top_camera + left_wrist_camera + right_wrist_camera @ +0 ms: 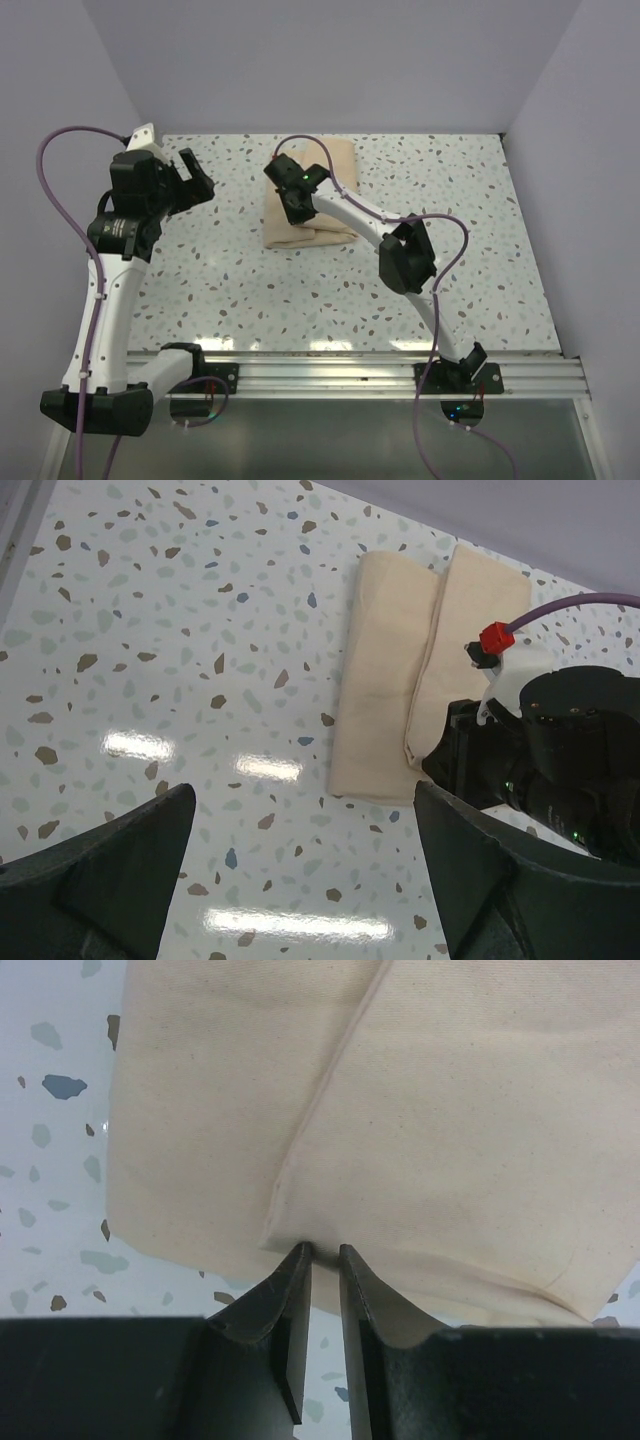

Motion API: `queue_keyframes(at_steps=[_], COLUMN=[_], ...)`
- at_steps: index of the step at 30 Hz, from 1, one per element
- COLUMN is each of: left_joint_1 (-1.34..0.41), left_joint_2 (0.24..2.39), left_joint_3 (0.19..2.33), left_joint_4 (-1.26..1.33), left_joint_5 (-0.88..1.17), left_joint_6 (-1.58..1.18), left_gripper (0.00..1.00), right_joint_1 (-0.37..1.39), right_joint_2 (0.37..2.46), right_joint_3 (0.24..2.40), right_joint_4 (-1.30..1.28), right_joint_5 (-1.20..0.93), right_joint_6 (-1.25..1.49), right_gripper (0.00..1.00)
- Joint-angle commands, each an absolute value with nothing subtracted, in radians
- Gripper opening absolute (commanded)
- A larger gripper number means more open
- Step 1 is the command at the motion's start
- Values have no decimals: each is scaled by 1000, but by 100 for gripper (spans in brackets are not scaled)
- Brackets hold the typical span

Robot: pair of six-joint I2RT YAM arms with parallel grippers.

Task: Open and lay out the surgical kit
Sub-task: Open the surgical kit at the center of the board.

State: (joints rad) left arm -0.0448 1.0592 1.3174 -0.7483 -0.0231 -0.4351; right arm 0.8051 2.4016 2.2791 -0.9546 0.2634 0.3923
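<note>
The tan cloth wrap (335, 160) lies folded on the speckled table at back centre; it also shows in the left wrist view (385, 680) and the right wrist view (450, 1110). My right gripper (291, 203) is down on its near part, opening at a corner of the top flap (325, 1250). My left gripper (190, 178) hovers open and empty over the table to the left of the wrap (302, 795). The steel tray and the instruments are hidden.
The speckled table (450, 230) is walled at the back and on both sides. A metal rail (330, 375) runs along the near edge. The right arm's wrist (570, 770) and purple cable lie over the wrap's right side.
</note>
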Motion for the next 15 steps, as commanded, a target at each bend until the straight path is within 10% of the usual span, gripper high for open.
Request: queue_keyframes(at_steps=[1, 7, 15], left_joint_1=[-37, -37, -37], left_joint_2=[1063, 1069, 1063], left_joint_3=[1328, 1330, 1315], left_joint_4=[-707, -706, -707], left_joint_5=[-11, -11, -15], left_joint_6=[-426, -422, -417], left_gripper=[95, 95, 94], right_joint_1=[807, 810, 815], right_joint_2=[2404, 2393, 2433], right_joint_3=[2302, 2292, 2305], right_joint_4=[-974, -940, -925], right_joint_5=[265, 198, 207], right_joint_6=[385, 387, 377], right_gripper=[21, 50, 56])
